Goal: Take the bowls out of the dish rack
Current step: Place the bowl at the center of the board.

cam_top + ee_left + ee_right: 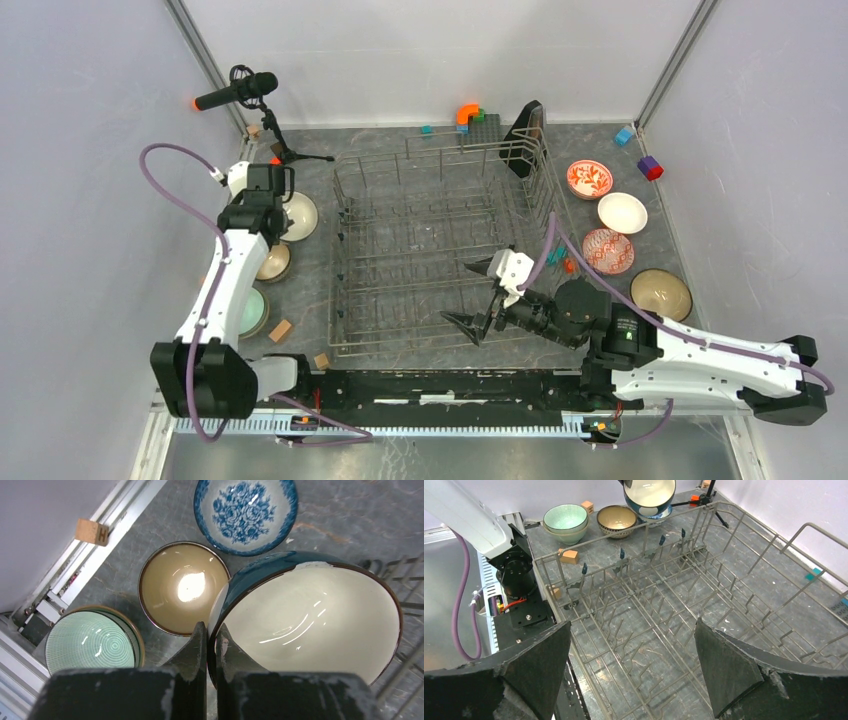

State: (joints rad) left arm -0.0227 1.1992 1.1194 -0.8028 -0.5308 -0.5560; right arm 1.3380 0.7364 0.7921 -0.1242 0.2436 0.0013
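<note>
While the grey table (pixel 310 280) is carrying everything, the dish rack (pixel 440 250) is sitting at its middle, its tines standing upright and its raised wire sides running around them.

The right gripper (pixel 470 295) is hovering over the near part of the rack. Its fingers (pixel 539 670) are spreading as wide as they go, holding and touching nothing, with only wire showing between them.

The left gripper (pixel 212 635) is reaching out to the left of the rack. Its two fingers (pixel 197 650) are pressing almost together, pinching the rim of the teal bowl (pixel 305 615) between them, one finger outside the wall and one inside against the cream glaze. That bowl is tilting. In the right wrist view it is hanging just over the blue-white bowl (pixel 245 512); whether the two are touching I cannot tell.

Beside them on the table, the tan bowl (pixel 182 587) and the mint green bowl (pixel 92 647) are standing upright, close together.

To the right of the rack, four more bowls are lying in a loose line: the red-floral bowl (pixel 589 179) farthest back, then the white bowl (pixel 622 212), the red-lattice bowl (pixel 608 251) and an olive bowl (pixel 660 294) nearest.

A microphone (pixel 240 90) is standing at the far left corner. Wooden blocks (pixel 280 330) are lying near the rack's near left corner, and coloured blocks (pixel 650 167) are lying along the far edge.
</note>
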